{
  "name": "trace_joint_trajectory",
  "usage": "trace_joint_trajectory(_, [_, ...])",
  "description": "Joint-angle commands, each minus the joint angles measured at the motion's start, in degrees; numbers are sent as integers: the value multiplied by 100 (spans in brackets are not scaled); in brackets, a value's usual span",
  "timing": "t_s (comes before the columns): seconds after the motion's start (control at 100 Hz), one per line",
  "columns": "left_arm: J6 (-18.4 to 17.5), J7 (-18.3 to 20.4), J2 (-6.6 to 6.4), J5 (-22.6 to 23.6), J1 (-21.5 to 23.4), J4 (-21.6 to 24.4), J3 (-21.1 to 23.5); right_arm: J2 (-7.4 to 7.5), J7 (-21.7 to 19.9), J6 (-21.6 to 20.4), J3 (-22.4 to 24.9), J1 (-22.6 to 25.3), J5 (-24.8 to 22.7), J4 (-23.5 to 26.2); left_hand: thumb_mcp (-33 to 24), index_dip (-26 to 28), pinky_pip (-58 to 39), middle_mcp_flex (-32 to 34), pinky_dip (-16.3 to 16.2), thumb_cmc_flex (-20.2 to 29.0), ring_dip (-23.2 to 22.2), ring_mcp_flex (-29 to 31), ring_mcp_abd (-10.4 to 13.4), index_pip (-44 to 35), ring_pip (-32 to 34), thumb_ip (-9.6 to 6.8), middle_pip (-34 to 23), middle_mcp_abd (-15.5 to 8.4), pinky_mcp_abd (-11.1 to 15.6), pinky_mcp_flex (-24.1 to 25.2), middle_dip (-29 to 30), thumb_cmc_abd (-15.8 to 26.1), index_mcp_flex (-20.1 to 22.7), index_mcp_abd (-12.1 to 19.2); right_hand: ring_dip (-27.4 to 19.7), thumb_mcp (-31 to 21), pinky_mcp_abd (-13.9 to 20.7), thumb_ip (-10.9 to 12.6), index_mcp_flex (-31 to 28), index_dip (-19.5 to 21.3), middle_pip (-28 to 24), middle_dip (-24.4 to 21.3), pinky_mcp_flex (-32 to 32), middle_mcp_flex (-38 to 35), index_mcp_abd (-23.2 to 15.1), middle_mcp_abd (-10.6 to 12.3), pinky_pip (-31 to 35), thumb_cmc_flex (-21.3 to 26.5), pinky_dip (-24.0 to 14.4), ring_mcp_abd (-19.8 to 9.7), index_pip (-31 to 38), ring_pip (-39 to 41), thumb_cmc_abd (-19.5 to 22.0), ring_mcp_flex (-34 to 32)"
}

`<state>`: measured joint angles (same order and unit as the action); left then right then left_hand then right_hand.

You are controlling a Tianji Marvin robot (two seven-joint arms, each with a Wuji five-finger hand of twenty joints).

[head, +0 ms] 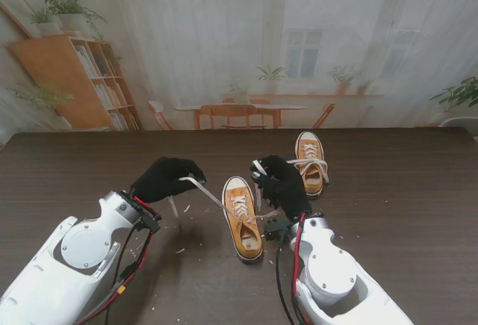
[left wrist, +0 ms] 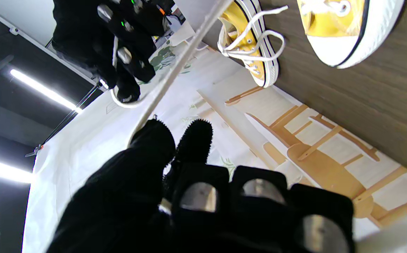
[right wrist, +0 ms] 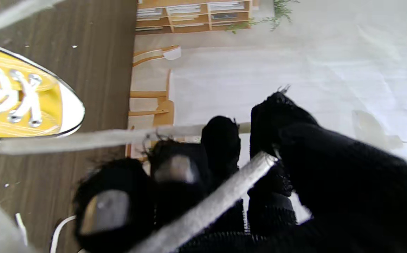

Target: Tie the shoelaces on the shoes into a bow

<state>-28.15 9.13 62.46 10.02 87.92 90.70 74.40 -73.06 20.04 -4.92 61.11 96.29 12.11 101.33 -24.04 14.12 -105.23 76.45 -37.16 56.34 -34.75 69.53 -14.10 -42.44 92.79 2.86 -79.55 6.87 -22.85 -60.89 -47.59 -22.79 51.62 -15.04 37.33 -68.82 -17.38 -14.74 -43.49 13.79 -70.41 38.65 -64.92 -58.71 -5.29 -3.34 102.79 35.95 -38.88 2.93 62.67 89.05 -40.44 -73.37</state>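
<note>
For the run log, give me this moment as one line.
left hand: shut on white lace | right hand: shut on other lace end | near yellow canvas sneaker: no bow yet

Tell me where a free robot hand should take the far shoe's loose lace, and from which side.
Take the far shoe's loose lace at the loop hanging over its right edge, coming from the right: there it lies clear of the eyelets, and the right robot hand crowds the left.

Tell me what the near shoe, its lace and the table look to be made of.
Near shoe: yellow canvas-like upper, matte and woven-looking, with a smooth white toe cap, likely rubber, and metal-looking eyelets.
Lace: flat white woven cord, probably cotton or polyester; it stretches taut to the left hand.
Table: dark wood-grain top, matte; veneer or laminate, unclear.
</note>
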Motion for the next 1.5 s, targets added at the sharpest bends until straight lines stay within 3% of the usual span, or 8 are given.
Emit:
trace_joint_trajectory(0.0, [-5, 36, 20, -29, -152, 11, 12, 14, -64, -13, -42, -87, -83, -101, 192, 42, -1372, 164, 79, 117, 40, 317, 30, -56, 92, 91, 16, 108, 777, -107, 78, 150, -187, 798, 338, 248, 644, -214, -288, -23, -293, 334, -345, -300, -247, 80, 1585, -252, -338, -362, 131, 698, 141, -182])
trace_joint_trajectory(0.13, [-16, 11, 41, -73, -366, -108, -62, -24, 58, 58, -158, -274, -393, -334, 215, 44, -1354, 166, 90, 121, 48, 318, 34, -70, 72, 93, 24, 101, 776, -105, 75, 168, -199, 783, 860, 292, 858, -267, -749, 31, -423, 840, -466, -1043, -142, 276, 1718, -677, -1302, -493, 258, 1190, 260, -185])
trace_joint_trajectory(0.26, [-43, -22, 77, -243, -569, -204, -195, -76, 249, 104, -312, -471, -782, -614, 235, 31, -1301, 166, 114, 126, 61, 318, 31, -70, 39, 95, 32, 96, 752, -96, 73, 183, -206, 769, 1036, 195, 693, -318, -1088, -19, -446, 1034, -480, -1471, 59, 430, 1718, -1185, -1662, -407, 144, 1295, 393, -181])
trace_joint_trajectory(0.54, [-141, -145, 150, -466, -912, -252, -522, -103, 258, 45, -462, -709, -967, -962, 264, 16, -1277, 166, 129, 131, 67, 319, 30, -79, 22, 90, 49, 77, 708, -97, 73, 187, -202, 772, 1047, 323, 531, -207, -1303, -227, -357, 1167, -459, -1474, -213, 346, 1718, -1837, -1625, -276, -971, 1239, 1051, -179])
trace_joint_trajectory(0.73, [-140, -184, 194, -545, -1191, -380, -755, -121, 331, 71, -512, -749, -1097, -1025, 269, 7, -1275, 167, 131, 138, 68, 320, 33, -81, 16, 84, 55, 74, 700, -97, 70, 185, -197, 754, 1085, 233, 429, -160, -1692, -202, -295, 1199, -454, -1619, -57, 337, 1718, -1846, -1681, -172, -894, 1307, 907, -170])
trace_joint_trajectory(0.82, [-157, -220, 215, -543, -1314, -452, -853, -87, 201, 82, -510, -744, -1063, -1018, 273, 4, -1275, 166, 132, 133, 68, 320, 33, -83, 16, 84, 57, 68, 698, -97, 69, 188, -192, 764, 1026, 663, 423, 461, -1665, 684, -235, 1271, -449, -1445, 229, 291, 1718, -2125, -1637, -171, -1838, 1205, 1236, -175])
trace_joint_trajectory(1.05, [-198, -189, 258, -633, -1721, -657, -1165, 9, -134, -36, -537, -815, -1152, -1112, 281, -1, -1275, 167, 133, 130, 70, 320, 44, -86, 11, 80, 61, 48, 696, -97, 64, 186, -196, 773, 901, 1370, 638, 412, -896, 898, -287, 1302, -446, -1052, 416, 375, 1718, -2444, -1384, -358, -2359, 1058, 662, -187])
trace_joint_trajectory(1.49, [-286, -267, 425, -874, -2427, -1091, -1898, 125, -494, -176, -691, -1023, -1533, -1320, 289, -7, -1270, 165, 146, 121, 71, 322, 87, -88, 8, 73, 64, 18, 740, -101, 54, 189, -204, 788, 816, 374, 994, 283, -878, 754, -435, 1318, -457, -1042, 199, 625, 1718, -2153, -1135, -637, -2064, 1100, -820, -196])
